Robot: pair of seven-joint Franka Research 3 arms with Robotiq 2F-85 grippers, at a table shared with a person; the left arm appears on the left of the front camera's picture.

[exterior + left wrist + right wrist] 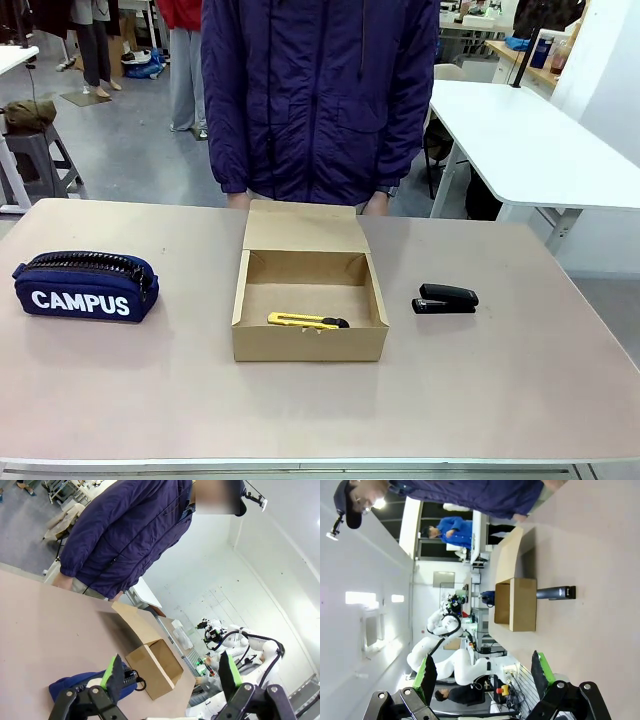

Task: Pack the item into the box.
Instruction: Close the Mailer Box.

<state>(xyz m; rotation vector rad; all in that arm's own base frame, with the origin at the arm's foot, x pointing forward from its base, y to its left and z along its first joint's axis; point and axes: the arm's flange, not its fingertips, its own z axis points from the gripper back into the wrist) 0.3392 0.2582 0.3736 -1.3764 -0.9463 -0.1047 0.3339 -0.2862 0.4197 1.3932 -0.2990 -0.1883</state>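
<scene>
Left wrist view up close: the left gripper (170,672) hangs with its green-padded jaws spread wide and nothing between them, the navy CAMPUS pouch (75,687) showing just behind one finger. Right wrist view, same story: the right gripper (484,672) has its jaws spread and empty, well back from the black stapler (555,592) and the cardboard box (522,605). Out across the table (500,400) in the front view, the yellow utility knife (305,321) lies flat on the floor of the box, close to the near wall, black end toward the stapler's side. So the item looks packed; what's left, I'd judge, is the hinged flap (300,226), folded back open from the box's far edge just in front of the person (320,90). Risks from here: a gripper reaching over for that flap could catch the near wall and shove or tip the light box. Pressing the flap down off-centre may jam it against a side wall instead of seating it. And the person stands close behind the lid, so any reach there gets crowded
</scene>
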